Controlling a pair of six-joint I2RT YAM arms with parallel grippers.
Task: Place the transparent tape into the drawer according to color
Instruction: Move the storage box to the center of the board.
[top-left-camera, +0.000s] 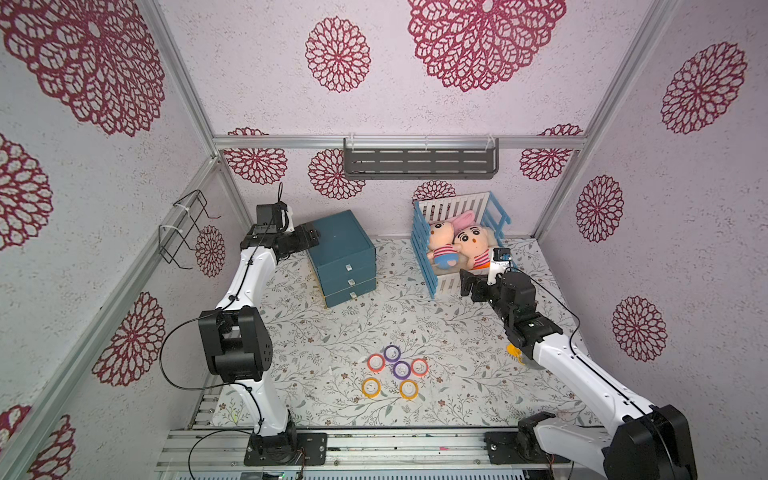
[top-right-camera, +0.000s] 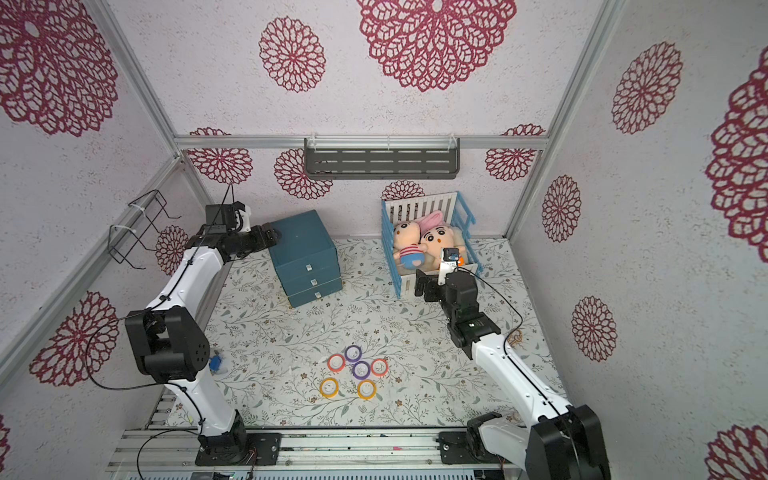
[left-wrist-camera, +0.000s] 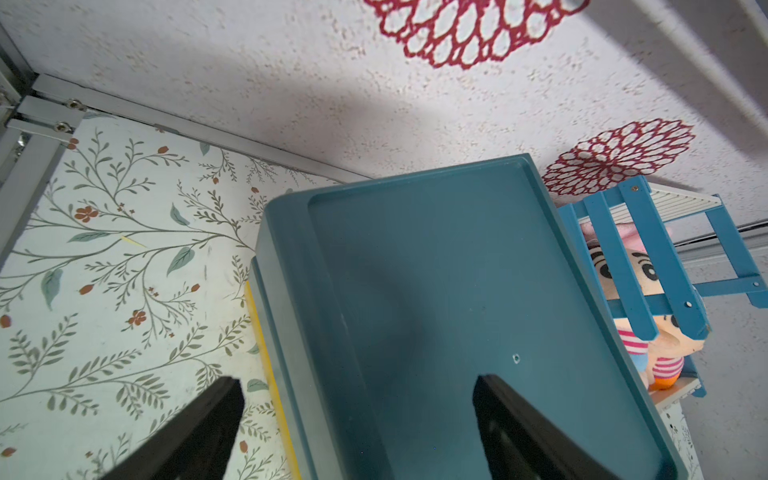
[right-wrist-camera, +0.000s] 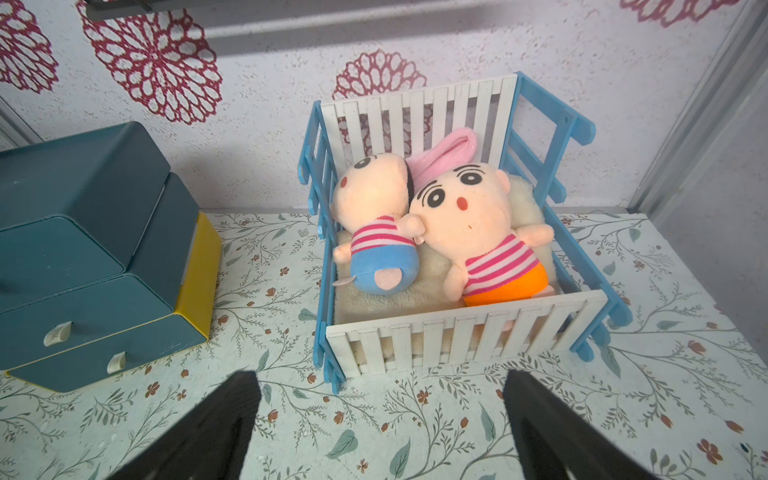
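Left wrist view has the left gripper (left-wrist-camera: 357, 380) with jaws spread astride the teal drawer cabinet (left-wrist-camera: 436, 291); the right gripper (right-wrist-camera: 378, 374), jaws spread and empty, faces the toy crib (right-wrist-camera: 457, 332); all six tape rolls (top-left-camera: 401, 369) lie clustered on the table (top-left-camera: 332, 332), well apart from the apparently shut drawers; sorting is not yet begun.

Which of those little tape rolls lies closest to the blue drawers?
The purple roll at the cluster's far tip, towards the drawers; the other purple roll sits in the cluster's middle.
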